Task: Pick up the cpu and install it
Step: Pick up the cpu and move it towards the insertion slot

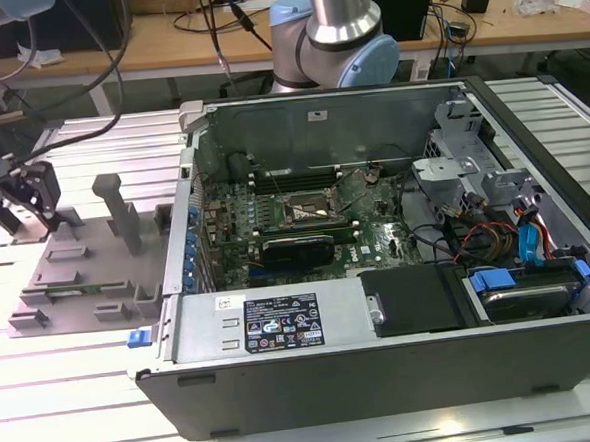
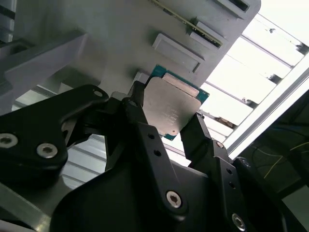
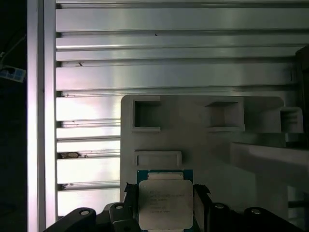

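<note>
Pinching: gripper (image 2: pixel 166 107) fingers clamped on 2 opposite edges of cpu (image 3: pixel 165 205).
Location: held just over grey tray (image 1: pixel 86 244), at the exterior view's left.
Facing: silver top turned toward both wrist cameras; square, no long axis.
Exterior view extra: showed open computer case (image 1: pixel 382 336) and socket (image 1: pixel 310 212), well apart from gripper.

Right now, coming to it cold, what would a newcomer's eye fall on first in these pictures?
In both wrist views, the silver-topped cpu sits clamped in the gripper, a dark finger against each of two opposite edges, above the grey tray. In the exterior view, the open computer case takes up the middle, its motherboard socket near the centre, and the tray lies at that view's left.
</note>
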Tool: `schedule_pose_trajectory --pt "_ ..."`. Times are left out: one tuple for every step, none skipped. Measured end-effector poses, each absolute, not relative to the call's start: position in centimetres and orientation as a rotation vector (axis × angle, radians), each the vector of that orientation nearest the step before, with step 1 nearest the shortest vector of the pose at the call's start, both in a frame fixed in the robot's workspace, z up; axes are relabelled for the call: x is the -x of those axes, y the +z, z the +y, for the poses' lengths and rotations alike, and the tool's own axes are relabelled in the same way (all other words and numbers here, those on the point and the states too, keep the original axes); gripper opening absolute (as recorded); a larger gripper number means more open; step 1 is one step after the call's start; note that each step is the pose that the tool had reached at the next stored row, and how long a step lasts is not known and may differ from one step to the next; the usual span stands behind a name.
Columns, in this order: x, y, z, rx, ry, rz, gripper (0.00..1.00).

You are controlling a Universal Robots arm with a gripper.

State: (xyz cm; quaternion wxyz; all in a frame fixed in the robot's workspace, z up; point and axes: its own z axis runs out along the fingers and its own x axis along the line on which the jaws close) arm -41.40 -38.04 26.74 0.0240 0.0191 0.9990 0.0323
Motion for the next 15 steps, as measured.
schedule_pose_trajectory --pt "41.4 26.9 -38.0 -0.059 0.1 3.091 0.55" --pt "41.4 27.1 -38.0 -0.059 0.1 3.091 0.55" --pt "41.4 27.4 -38.0 -0.059 0.1 3.091 0.55" --pt "41.4 27.6 -38.0 -0.059 0.1 3.091 0.55" --pt "41.4 27.8 -38.0 -0.059 0.1 3.091 0.55" --pt "41.4 28.0 -38.0 -0.059 0.1 3.091 0.55" --pt "41.4 28.2 -38.0 -0.059 0.1 3.091 0.55" --pt "41.4 28.3 -38.0 -0.059 0.1 3.091 0.55" --pt "41.4 28.7 -38.0 -0.059 0.1 3.091 0.55" --pt "41.4 29.0 -38.0 -0.059 0.1 3.091 0.55" --pt "41.4 29.3 -38.0 -0.059 0.1 3.091 0.55" --pt "41.4 29.6 -38.0 -0.059 0.1 3.091 0.55" --pt "41.4 29.9 -38.0 -0.059 0.1 3.091 0.55" --pt "41.4 30.1 -38.0 -0.059 0.1 3.091 0.55" --pt "41.4 30.3 -38.0 -0.059 0.1 3.091 0.55"
